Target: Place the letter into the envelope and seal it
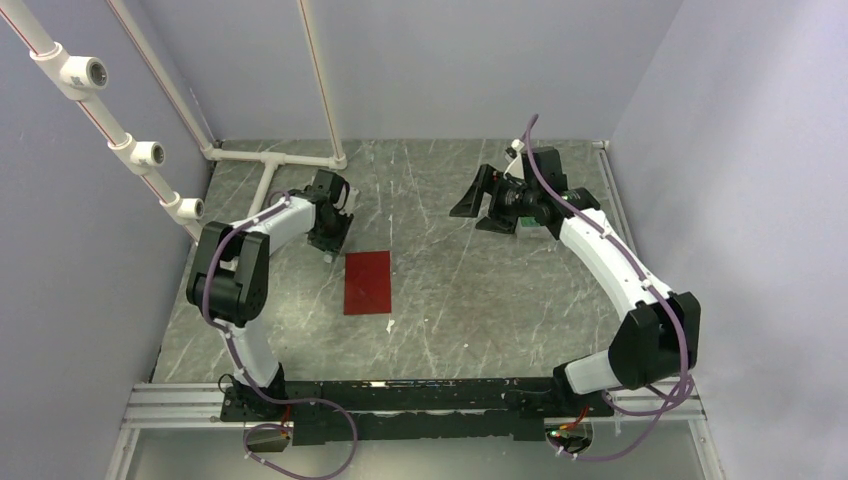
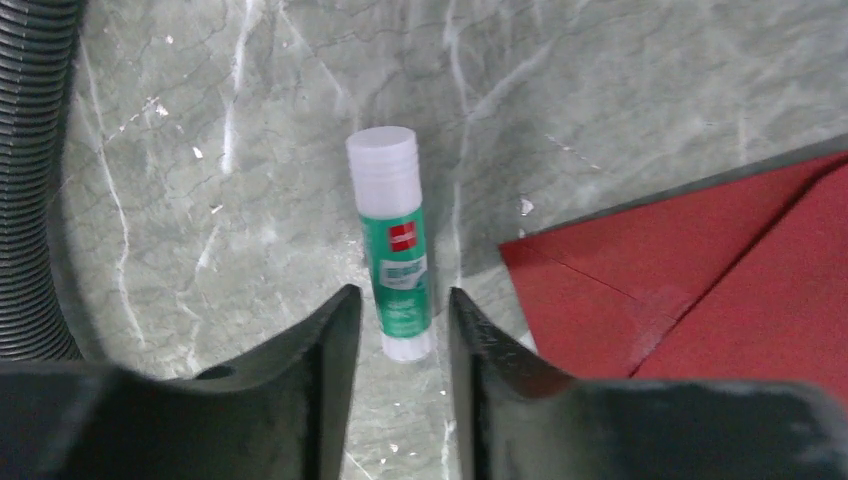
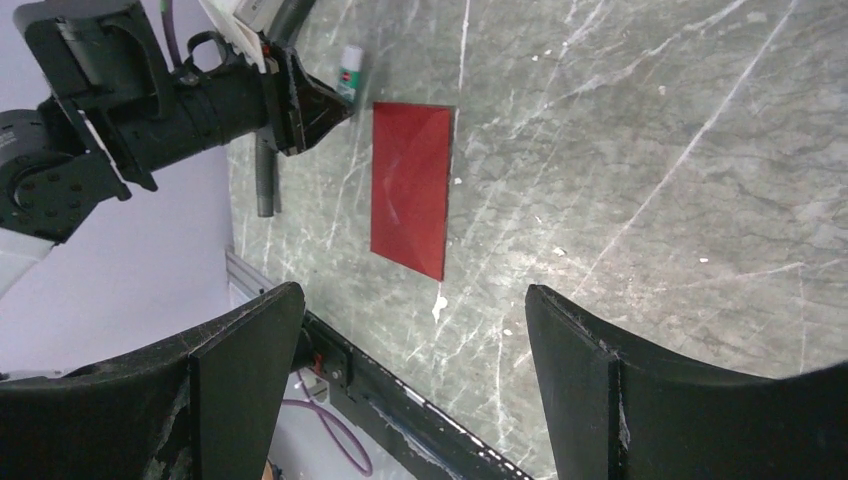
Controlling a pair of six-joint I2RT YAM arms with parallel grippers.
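Note:
The dark red envelope [image 1: 367, 282] lies flat on the marbled table, flap side up, with its diagonal seams showing [image 2: 720, 270] [image 3: 410, 190]. The letter does not show in any view. A green-and-white glue stick [image 2: 392, 240] lies on the table just left of the envelope's far corner. My left gripper [image 1: 330, 243] [image 2: 402, 291] hovers low over the stick's bottom end, open, with a gap on both sides of the stick. My right gripper [image 1: 478, 210] [image 3: 412, 292] hangs raised at the back right, wide open and empty.
A white pipe frame [image 1: 270, 157] stands at the back left corner. Pale walls close in the table on three sides. The black mounting rail [image 1: 400, 395] runs along the near edge. A small white scrap [image 1: 389, 324] lies by the envelope's near right corner.

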